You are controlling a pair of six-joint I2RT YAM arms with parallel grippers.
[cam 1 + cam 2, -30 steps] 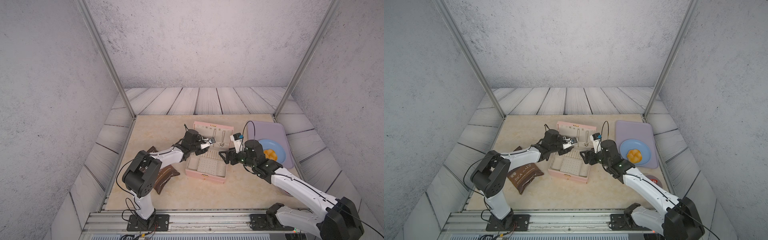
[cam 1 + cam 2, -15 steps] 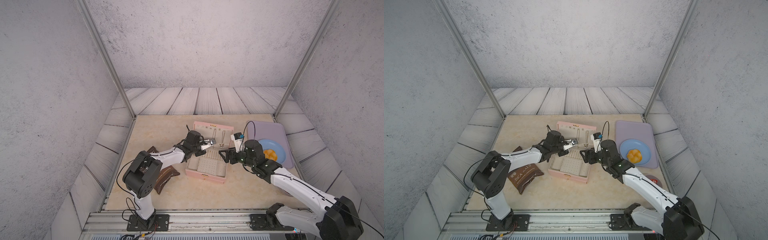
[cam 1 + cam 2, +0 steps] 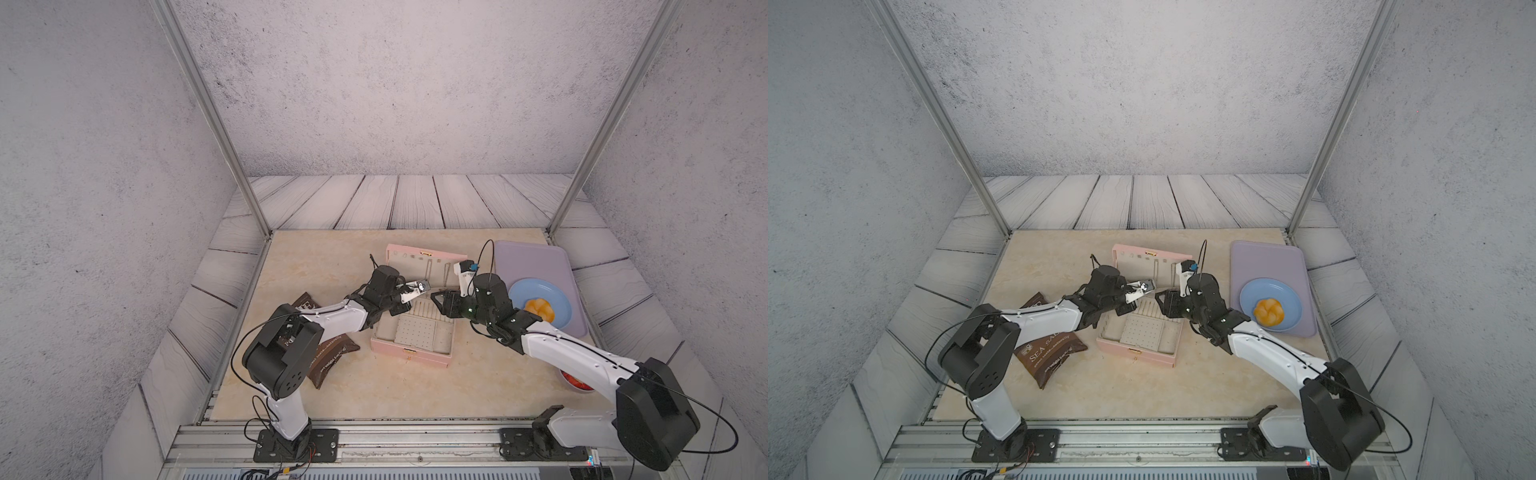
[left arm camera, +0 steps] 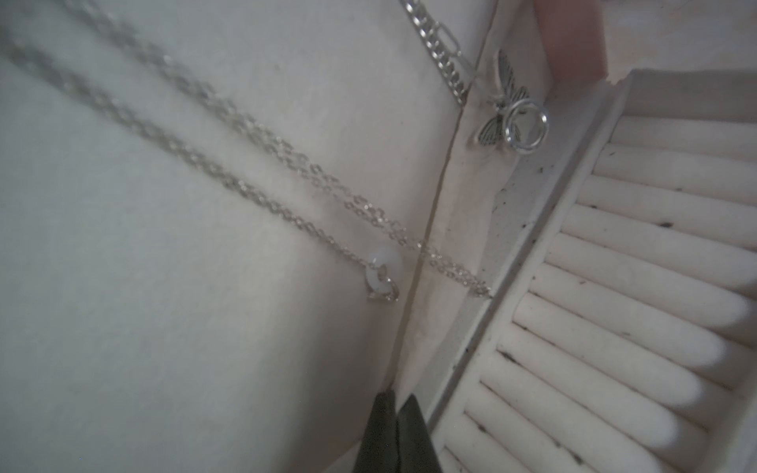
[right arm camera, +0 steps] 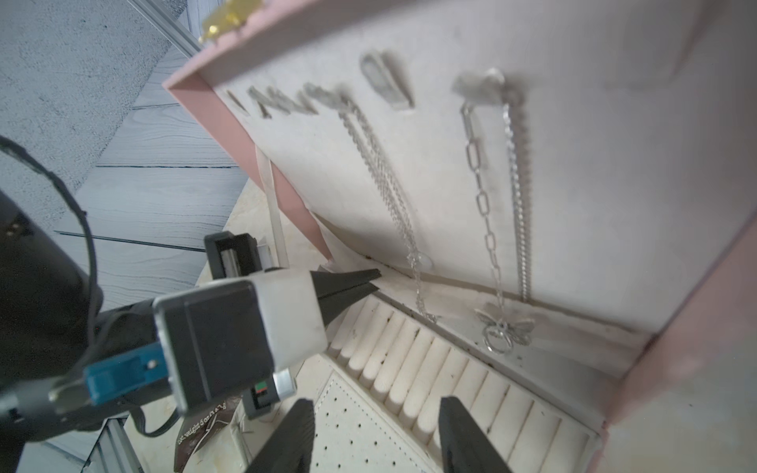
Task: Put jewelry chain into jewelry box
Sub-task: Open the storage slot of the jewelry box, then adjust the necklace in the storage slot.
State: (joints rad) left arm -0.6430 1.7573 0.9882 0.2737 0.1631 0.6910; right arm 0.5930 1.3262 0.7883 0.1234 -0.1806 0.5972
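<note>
Change from a second ago: the left gripper (image 5: 375, 280), then apart, is now pressed together, empty, just beside the chain (image 5: 393, 192) hanging from a hook in the open box (image 3: 409, 357) lid. The brown bag (image 3: 1050, 351) reads "SEA SALT". The right gripper (image 5: 377, 438) stands partly open above the box, holding nothing.

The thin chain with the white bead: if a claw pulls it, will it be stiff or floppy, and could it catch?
Probably floppy: the thin chain hangs limp from its hook and its lower end lies slack by the ring rolls. Likely very light, its links being so fine. It may snag on the hook if tugged.
</note>
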